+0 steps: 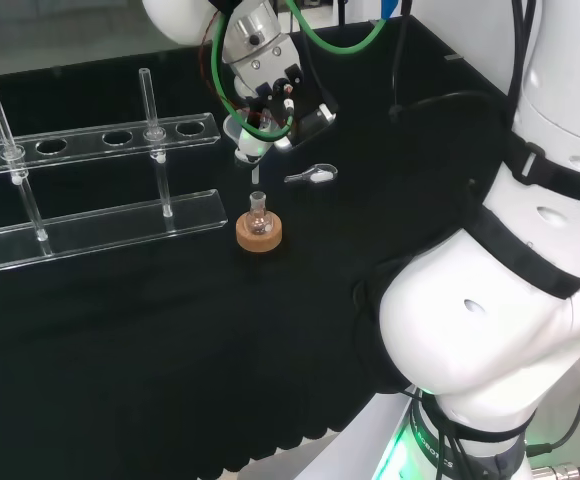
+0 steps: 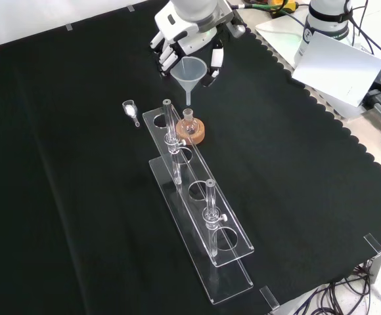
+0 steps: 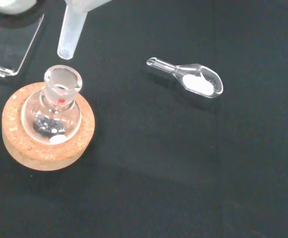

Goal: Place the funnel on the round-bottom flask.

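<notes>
While the hand [image 2: 189, 34] hangs over the far part of the cloth [image 2: 59, 197] in the front view, its fingers [image 2: 167, 58] are curled round the bowl of the funnel [image 2: 190, 71], grasping it clear of the bench. Funnel: clear, cone-shaped, wide mouth up, stem pointing down. In the wrist view the stem tip [image 3: 68, 43] sits just above and a shade off the flask's open neck, not yet inside; apart, as far as that view allows.

Round-bottom flask [image 3: 54, 111]: small, clear glass, short neck, upright in a cork ring [image 3: 47, 148]. Dark specks and a pale patch show in its bulb; contents probably some residue, cannot tell what.

Near the flask lies a clear scoop [image 3: 196, 82] holding white powder, flat on the cloth, well apart from the cork ring.

Clear test-tube rack [image 2: 200, 216] runs from beside the flask toward the near edge of the cloth in the front view. Two tubes [image 2: 171, 128] stand upright in it.

Head view: funnel [image 1: 247, 138] held directly above the flask [image 1: 259, 212], near the middle of the cloth.
</notes>
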Available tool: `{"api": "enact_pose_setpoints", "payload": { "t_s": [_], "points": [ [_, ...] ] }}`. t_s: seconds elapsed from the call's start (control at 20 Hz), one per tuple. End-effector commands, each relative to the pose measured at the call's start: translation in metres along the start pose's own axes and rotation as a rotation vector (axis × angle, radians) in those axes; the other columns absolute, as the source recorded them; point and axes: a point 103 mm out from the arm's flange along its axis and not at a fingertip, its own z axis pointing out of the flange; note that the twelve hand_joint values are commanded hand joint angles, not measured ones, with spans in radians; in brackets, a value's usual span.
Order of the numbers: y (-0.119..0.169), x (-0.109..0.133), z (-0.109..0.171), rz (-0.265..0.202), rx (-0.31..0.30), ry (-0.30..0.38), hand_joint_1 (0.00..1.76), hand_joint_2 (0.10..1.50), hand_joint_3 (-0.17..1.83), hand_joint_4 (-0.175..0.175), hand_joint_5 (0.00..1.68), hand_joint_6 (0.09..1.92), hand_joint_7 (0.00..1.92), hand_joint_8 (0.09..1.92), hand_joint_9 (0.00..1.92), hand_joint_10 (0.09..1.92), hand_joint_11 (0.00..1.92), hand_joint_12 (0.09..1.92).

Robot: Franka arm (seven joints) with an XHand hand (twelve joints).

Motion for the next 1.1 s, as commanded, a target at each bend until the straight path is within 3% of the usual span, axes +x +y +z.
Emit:
{"api": "enact_pose_setpoints", "payload": {
  "t_s": [0.05, 1.1],
  "points": [
    [0.006, 0.003, 0.009, -0.010, 0.008, 0.007, 0.81, 0.68, 0.61, -0.025, 0.74, 0.84, 0.77, 0.85, 1.04, 0.62, 0.46, 1.32],
    [0.014, 0.007, 0.028, -0.017, 0.045, 0.007, 0.81, 0.68, 0.61, -0.029, 0.74, 0.83, 0.77, 0.85, 1.04, 0.62, 0.46, 1.32]
  ]
}}
